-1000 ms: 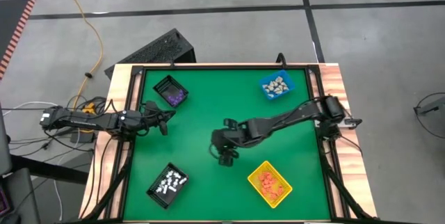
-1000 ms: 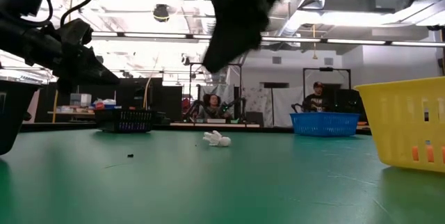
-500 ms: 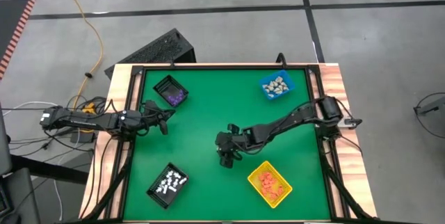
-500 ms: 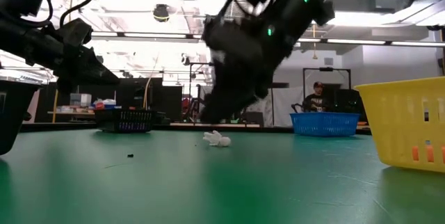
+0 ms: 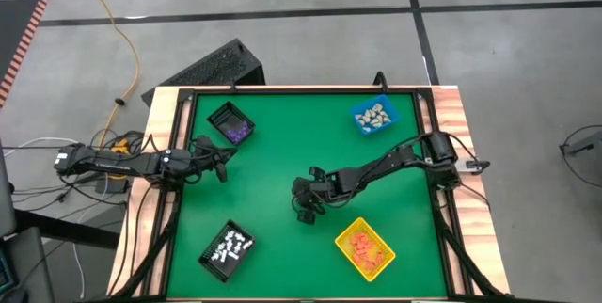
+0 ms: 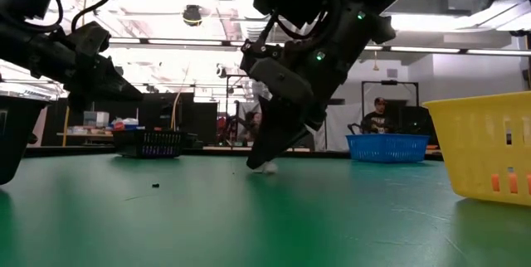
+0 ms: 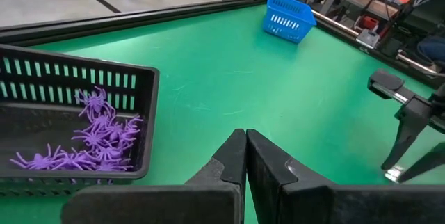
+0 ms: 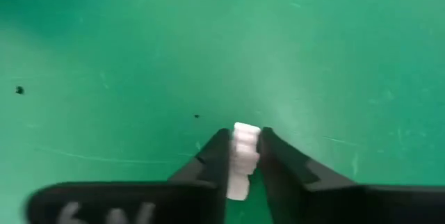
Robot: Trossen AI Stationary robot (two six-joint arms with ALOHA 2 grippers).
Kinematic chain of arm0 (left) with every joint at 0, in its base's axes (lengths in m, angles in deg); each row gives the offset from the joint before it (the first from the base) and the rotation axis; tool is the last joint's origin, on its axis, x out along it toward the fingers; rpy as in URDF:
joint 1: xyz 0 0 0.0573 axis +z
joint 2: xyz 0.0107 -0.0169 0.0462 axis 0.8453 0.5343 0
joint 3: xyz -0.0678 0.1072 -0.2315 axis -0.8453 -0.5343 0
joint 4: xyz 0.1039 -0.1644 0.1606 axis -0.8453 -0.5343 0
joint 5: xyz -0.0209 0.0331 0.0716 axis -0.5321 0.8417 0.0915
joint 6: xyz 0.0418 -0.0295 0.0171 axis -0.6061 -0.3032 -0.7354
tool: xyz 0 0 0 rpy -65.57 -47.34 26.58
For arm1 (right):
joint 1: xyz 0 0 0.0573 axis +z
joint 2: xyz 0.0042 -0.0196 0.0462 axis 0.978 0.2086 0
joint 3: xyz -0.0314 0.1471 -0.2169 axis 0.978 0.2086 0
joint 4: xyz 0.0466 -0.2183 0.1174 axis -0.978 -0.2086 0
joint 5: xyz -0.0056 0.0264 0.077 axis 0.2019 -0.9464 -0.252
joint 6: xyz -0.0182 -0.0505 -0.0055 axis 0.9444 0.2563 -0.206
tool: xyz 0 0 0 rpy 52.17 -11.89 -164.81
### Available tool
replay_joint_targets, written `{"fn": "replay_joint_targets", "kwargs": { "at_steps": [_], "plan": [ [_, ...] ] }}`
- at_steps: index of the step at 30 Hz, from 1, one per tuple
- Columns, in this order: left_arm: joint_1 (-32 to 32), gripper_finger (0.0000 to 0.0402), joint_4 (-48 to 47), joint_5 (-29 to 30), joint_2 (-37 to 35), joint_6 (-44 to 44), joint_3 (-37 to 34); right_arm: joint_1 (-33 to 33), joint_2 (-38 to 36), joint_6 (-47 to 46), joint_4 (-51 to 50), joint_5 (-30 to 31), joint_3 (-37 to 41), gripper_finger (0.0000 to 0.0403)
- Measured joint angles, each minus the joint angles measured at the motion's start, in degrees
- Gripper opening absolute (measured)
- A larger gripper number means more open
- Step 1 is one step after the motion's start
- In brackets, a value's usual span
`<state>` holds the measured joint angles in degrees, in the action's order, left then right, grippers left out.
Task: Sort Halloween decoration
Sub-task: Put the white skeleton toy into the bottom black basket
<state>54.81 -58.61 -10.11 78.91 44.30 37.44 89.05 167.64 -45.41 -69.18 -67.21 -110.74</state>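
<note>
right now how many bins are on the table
4: black bin with purple pieces far left, blue bin far right, black bin with white pieces near left, yellow bin near right.

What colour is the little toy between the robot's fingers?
White. The toy shows best in the right wrist view.

Right end effector (image 8: 243, 156) clamps a white figurine (image 8: 243, 158) on green table (image 8: 139, 57)

We see a green bench (image 5: 273, 152) with four bins on it: a black bin (image 5: 230, 122) of purple spiders, a blue bin (image 5: 375, 116), a yellow bin (image 5: 365, 247), another black bin (image 5: 227, 249), and one small white piece (image 6: 265, 167) mid-bench.
</note>
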Motion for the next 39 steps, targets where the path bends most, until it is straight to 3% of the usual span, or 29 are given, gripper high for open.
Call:
{"fn": "replay_joint_targets", "kwargs": {
  "at_steps": [4, 6, 18, 30, 39],
  "plan": [
    [0.0, 0.0, 0.0, 0.0, 0.0, 0.0, 0.0, 0.0, 0.0, -0.1, -0.1, -0.3, 0.0, 0.0032],
    [0.0, 0.0, 0.0, 0.0, 0.0, 0.0, 0.0, 0.0, 0.0, -0.1, 0.3, -1.2, 0.0, 0.002],
    [0.0, 0.0, 0.0, 0.0, 0.0, 0.0, 0.0, 0.5, 0.0, -0.5, 1.4, -3.1, -9.6, 0.0019],
    [0.0, 0.0, 0.0, 0.0, 0.0, 0.5, 0.0, 1.4, 0.4, 6.5, 13.9, -2.8, -18.4, 0.0019],
    [0.0, 0.0, 0.0, 0.0, 0.0, 0.2, 0.0, 2.4, 1.9, 7.0, 23.4, -2.9, -19.5, 0.0019]
  ]
}}
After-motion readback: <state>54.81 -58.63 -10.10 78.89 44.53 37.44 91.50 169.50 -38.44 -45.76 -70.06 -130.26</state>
